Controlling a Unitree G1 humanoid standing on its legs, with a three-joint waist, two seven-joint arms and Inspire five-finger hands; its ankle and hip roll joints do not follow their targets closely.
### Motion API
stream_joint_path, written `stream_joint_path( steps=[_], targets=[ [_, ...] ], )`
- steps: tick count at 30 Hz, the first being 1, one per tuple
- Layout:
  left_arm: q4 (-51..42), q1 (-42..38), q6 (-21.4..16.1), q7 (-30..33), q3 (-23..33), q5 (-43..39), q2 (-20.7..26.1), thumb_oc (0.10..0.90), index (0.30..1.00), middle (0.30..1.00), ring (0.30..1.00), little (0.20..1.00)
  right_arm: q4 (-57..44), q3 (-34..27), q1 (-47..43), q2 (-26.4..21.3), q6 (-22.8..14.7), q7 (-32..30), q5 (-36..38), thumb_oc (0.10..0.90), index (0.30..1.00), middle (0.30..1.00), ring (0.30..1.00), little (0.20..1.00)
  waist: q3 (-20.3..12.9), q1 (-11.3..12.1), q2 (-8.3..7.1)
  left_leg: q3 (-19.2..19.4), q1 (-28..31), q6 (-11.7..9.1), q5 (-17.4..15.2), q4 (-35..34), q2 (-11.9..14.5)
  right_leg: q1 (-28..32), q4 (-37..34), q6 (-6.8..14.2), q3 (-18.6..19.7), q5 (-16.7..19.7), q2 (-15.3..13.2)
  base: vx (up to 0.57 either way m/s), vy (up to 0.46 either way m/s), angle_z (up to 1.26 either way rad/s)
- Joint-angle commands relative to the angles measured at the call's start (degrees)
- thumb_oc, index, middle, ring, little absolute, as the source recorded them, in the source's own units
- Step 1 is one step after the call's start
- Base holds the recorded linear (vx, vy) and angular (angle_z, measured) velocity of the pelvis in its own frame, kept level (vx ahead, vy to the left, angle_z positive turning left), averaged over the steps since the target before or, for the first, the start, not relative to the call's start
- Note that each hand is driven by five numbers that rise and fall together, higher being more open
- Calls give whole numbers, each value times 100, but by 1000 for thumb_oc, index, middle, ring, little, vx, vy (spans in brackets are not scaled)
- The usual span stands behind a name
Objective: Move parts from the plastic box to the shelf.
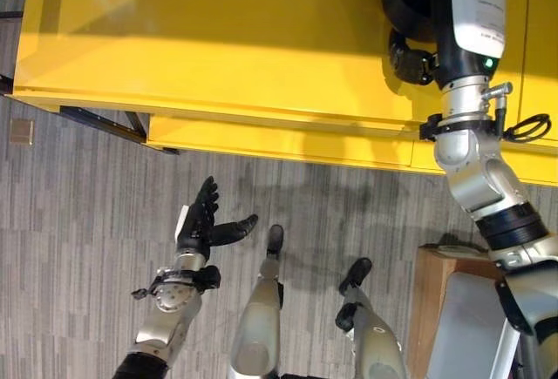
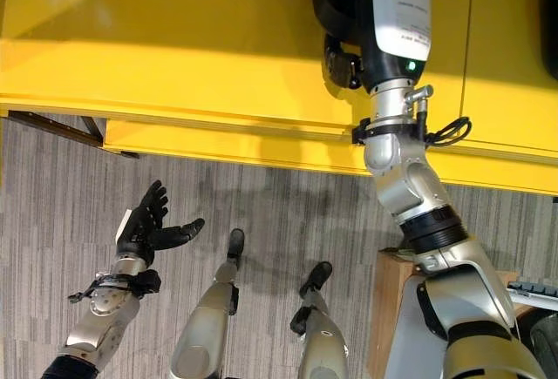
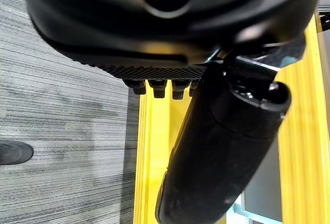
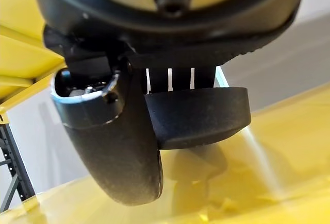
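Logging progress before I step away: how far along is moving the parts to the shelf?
At least one part looks done: the visible yellow shelf surface carries a placed black part. In hand: the right hand is over the shelf, curled round a black part just above the yellow surface. The left hand hangs open above the floor. Left: release this part; the plastic box and remaining parts cannot be judged here.
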Motion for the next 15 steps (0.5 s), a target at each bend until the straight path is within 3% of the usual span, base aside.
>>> stream_joint_path(
  steps=[1, 15],
  targets=[
    [-477, 315, -402, 26, 221, 1, 209, 900, 1000, 1000, 1000, 1000, -253, -37, -845, -352, -262, -526, 80, 400, 300, 300, 300, 300, -381, -24, -289, 11, 57, 52, -392, 225, 55, 283, 446, 280, 79, -618, -257, 0, 0, 0],
    [-422, 226, -503, 18, 94, -102, 231, 900, 1000, 1000, 1000, 1000, 1344, 363, -1367, 7, -126, -594, 497, 400, 300, 300, 300, 300, -302, 32, -197, 14, 95, 66, -359, 165, 36, 257, 496, 276, 53, -599, -283, -2, 1, -1]
  ],
)
